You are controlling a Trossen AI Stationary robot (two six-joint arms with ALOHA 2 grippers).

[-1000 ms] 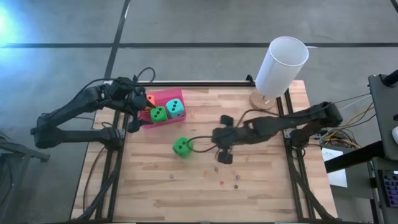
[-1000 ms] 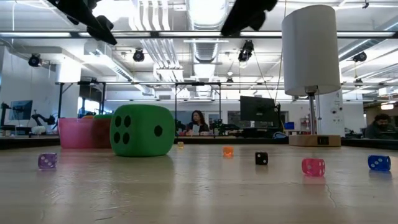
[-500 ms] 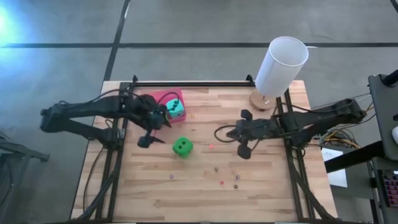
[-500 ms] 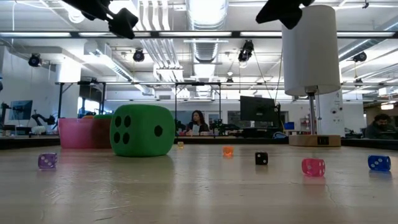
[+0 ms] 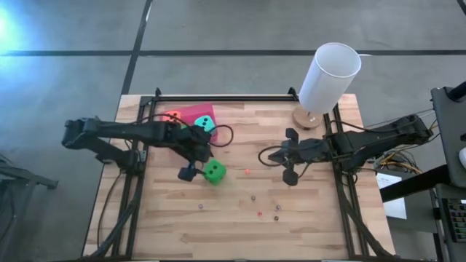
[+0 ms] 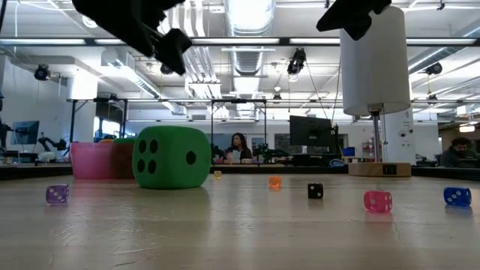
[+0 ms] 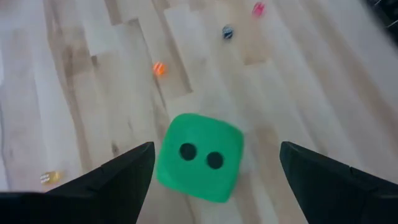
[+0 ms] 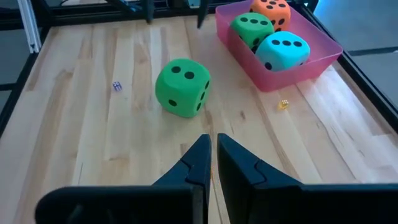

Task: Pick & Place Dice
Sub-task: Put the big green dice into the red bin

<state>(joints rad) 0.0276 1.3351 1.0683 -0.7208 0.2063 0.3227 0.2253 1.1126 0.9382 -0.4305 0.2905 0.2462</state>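
One bright green die (image 5: 213,172) (image 7: 199,155) (image 6: 171,156) rests on the wooden table near its middle, two pips up. My left gripper (image 5: 198,161) (image 7: 216,150) hovers open just above it, on its left side, one finger to either side and touching nothing. A pink tray (image 8: 292,70) (image 5: 195,113) at the far left holds an orange die (image 8: 273,11), a green die (image 8: 252,28) and a teal die (image 8: 283,50). My right gripper (image 5: 268,156) (image 8: 214,142) hangs shut over the table's right half, pointing at the loose die.
A white cylinder (image 5: 329,76) stands on a wooden base at the far right corner. Several tiny dice lie scattered toward the near edge (image 5: 255,196) (image 6: 377,200). Black frame rails (image 5: 218,97) run along the table's far and side edges. People sit in the room beyond.
My left gripper has swung from over the pink tray toward the table's near right and down, and now hangs over the loose green die, still open. My right gripper has drawn back toward the table's right edge, still shut. The green die has not moved.
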